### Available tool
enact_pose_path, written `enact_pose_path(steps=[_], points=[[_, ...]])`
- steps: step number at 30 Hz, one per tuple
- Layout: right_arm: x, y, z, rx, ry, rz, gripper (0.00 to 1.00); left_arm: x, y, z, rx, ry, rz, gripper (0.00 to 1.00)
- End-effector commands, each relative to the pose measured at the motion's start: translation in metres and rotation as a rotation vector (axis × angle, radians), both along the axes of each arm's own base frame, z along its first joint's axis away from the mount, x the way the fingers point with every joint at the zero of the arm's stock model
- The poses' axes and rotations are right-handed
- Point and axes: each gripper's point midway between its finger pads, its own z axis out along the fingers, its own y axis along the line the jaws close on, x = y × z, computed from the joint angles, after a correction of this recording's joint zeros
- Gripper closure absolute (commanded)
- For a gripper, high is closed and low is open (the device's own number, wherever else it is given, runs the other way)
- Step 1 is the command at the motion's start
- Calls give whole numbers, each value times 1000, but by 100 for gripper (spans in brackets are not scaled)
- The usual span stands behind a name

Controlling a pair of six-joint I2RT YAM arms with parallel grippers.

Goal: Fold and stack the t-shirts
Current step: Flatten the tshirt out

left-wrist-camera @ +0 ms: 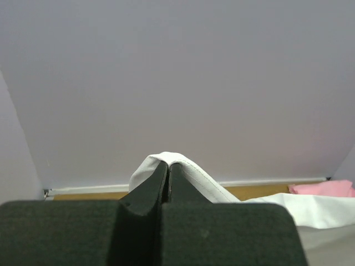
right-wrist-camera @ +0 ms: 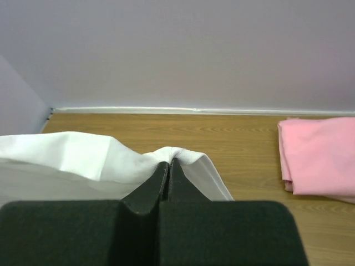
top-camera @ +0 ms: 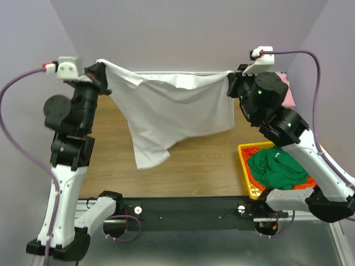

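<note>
A white t-shirt (top-camera: 172, 113) hangs spread in the air over the wooden table, stretched between both arms. My left gripper (top-camera: 103, 76) is shut on its left top corner, and white hem (left-wrist-camera: 188, 172) wraps over the closed fingertips in the left wrist view. My right gripper (top-camera: 230, 78) is shut on the right top corner, where white cloth (right-wrist-camera: 111, 160) bunches over the fingertips. The shirt's lower tail droops toward the table. A folded pink t-shirt (right-wrist-camera: 319, 155) lies on the table at the back right (top-camera: 287, 88). A green t-shirt (top-camera: 277, 169) lies crumpled over orange cloth (top-camera: 302, 185) in the basket.
A yellow plastic basket (top-camera: 244, 166) stands at the table's right side, beside the right arm. Lilac walls close in the back and both sides. A black rail (top-camera: 188, 210) with the arm bases runs along the near edge.
</note>
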Motion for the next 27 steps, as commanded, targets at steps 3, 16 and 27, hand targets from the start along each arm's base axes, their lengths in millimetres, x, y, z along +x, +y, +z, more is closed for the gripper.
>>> enact_pose_path(steps=[3, 16, 27], points=[[-31, -9, 31, 91, -75, 109, 100, -76, 12, 36, -27, -176, -16, 100], [-83, -52, 93, 193, -231, 153, 100, -171, 25, 114, -35, -410, -34, 100], [7, -25, 7, -20, -42, -110, 100, -22, -33, 57, -4, -207, -203, 100]])
